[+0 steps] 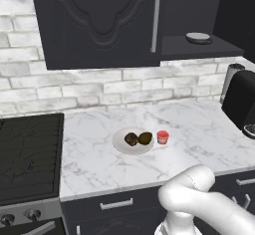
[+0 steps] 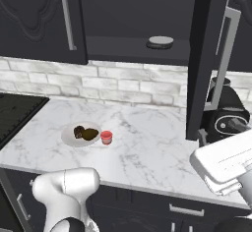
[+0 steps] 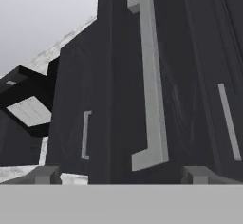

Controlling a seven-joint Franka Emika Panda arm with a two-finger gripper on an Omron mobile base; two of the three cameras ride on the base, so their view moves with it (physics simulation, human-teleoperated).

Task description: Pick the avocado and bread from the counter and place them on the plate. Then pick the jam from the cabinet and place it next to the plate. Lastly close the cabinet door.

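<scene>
The white plate [image 1: 119, 143] [image 2: 69, 136] lies on the marble counter [image 1: 199, 134] [image 2: 152, 147], holding the dark brown bread [image 1: 131, 139] [image 2: 78, 131] and the olive avocado [image 1: 145, 138] [image 2: 90, 134] side by side. Just right of the plate stands the red jam [image 1: 162, 137] [image 2: 106, 137]. The cabinet [image 1: 99, 20] has its left door closed, while the right door [image 2: 203, 59] stands out edge-on. In the hand view my gripper [image 3: 121, 175] is open, its fingertips [image 3: 46, 174] wide apart in front of that door's silver handle [image 3: 149, 80], holding nothing.
A grey flat disc [image 1: 197, 37] [image 2: 160, 42] rests on the open cabinet shelf. A black coffee machine [image 1: 241, 99] [image 2: 224, 113] stands at the counter's right end, and a dark stove [image 1: 30, 154] [image 2: 15, 113] lies to the left. Drawers [image 1: 117, 204] run under the counter.
</scene>
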